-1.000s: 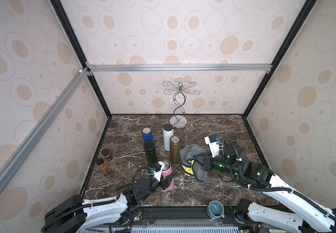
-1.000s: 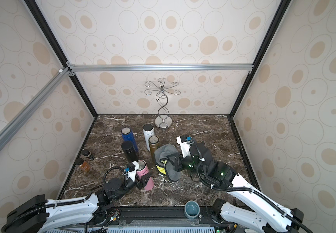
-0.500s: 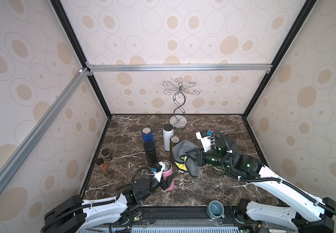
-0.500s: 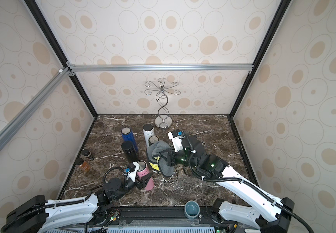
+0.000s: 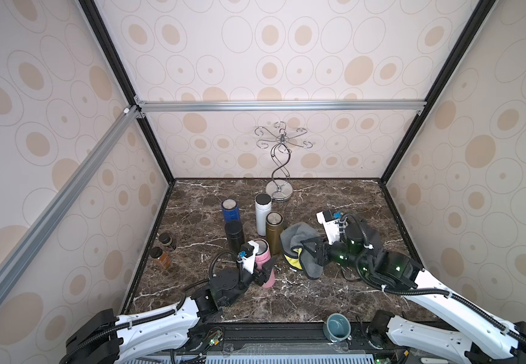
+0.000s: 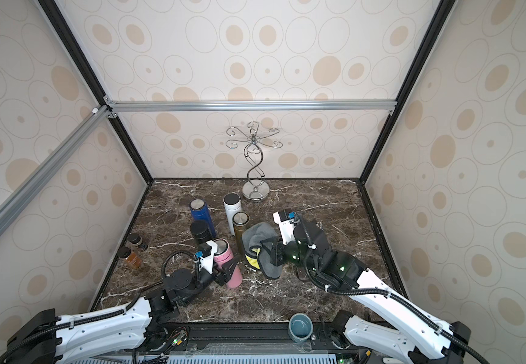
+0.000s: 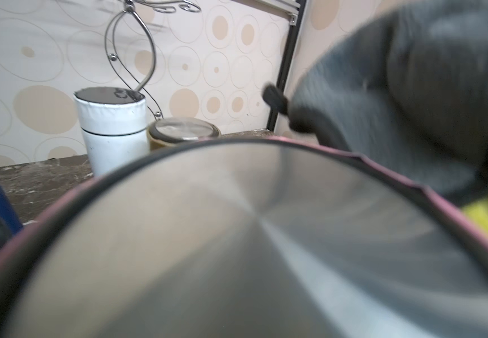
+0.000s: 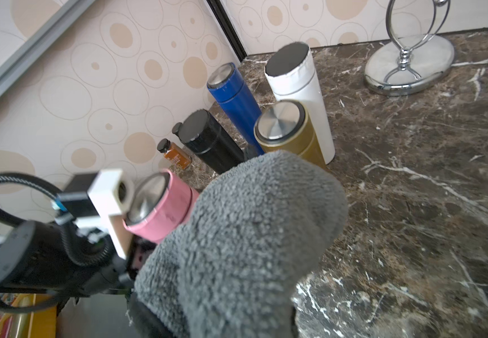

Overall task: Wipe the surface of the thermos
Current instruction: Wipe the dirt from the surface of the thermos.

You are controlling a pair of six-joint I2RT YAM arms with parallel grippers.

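Left tool (image 5: 265, 271) is gripping the pink cylindrical thermos with a steel lid (image 5: 262, 254), jaws closed on its body, just in front of the gold cylindrical thermos (image 5: 274, 231) on the dark marble desk (image 5: 318, 299). Right of that gold thermos, the right tool (image 5: 313, 252) is pinching a fluffy grey cloth with a yellow patch (image 5: 298, 234), closed tight on it.

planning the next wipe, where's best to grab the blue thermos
Likely its upper body, from the robot's left: the blue thermos stands upright, the black thermos crowds its front and the white thermos its right.
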